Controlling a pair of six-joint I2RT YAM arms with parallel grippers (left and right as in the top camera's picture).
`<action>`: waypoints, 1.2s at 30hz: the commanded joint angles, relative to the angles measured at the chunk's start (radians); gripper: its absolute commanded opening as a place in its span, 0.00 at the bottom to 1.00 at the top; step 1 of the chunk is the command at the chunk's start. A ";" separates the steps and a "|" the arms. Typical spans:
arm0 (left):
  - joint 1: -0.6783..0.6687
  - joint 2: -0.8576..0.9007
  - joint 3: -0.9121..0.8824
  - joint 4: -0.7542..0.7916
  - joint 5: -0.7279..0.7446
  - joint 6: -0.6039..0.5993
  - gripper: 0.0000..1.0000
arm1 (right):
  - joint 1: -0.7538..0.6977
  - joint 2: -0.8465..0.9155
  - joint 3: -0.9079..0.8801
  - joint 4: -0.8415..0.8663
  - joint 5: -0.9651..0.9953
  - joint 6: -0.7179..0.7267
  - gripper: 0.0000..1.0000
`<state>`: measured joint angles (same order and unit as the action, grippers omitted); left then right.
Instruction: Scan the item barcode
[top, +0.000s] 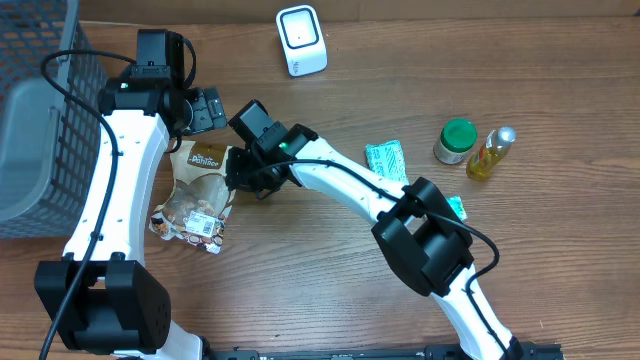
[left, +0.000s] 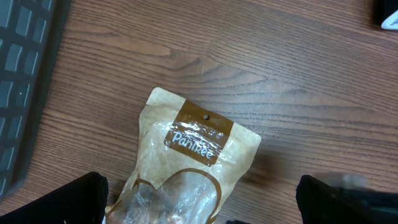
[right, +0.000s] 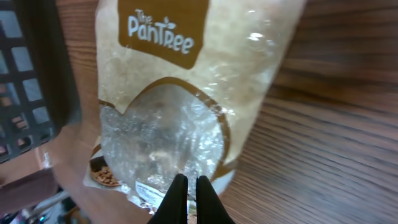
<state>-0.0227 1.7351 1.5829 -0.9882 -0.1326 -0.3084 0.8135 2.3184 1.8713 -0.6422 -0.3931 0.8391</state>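
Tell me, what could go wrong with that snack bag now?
The right gripper is shut at the bag's shiny clear window, so the bag might slip if lifted. The open left gripper hangs close by, and the arms could bump. The scanner stands apart, a long carry.

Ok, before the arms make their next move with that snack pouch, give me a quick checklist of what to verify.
1. The right gripper is shut: ok.
2. It really pinches the snack pouch: cannot tell; its tips overlap the pouch's right side.
3. The left gripper is open over the pouch's top: ok.
4. The pouch is off the table: not ok; it looks to lie flat on the wood.
5. The barcode faces up: ok; a white label shows at the pouch's bottom.
6. The scanner stands apart from the other items: ok.
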 joint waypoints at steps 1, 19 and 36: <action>-0.004 0.001 0.006 0.001 -0.013 -0.010 1.00 | 0.008 0.005 -0.007 0.008 -0.004 0.051 0.04; -0.004 0.001 0.006 0.001 -0.013 -0.010 0.99 | 0.067 0.082 -0.007 0.110 0.085 0.238 0.04; -0.004 0.001 0.006 0.001 -0.013 -0.010 1.00 | 0.052 0.137 -0.006 -0.238 0.446 0.071 0.04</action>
<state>-0.0196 1.7359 1.5822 -0.9886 -0.1532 -0.3088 0.8852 2.3997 1.9068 -0.8013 -0.1490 0.9924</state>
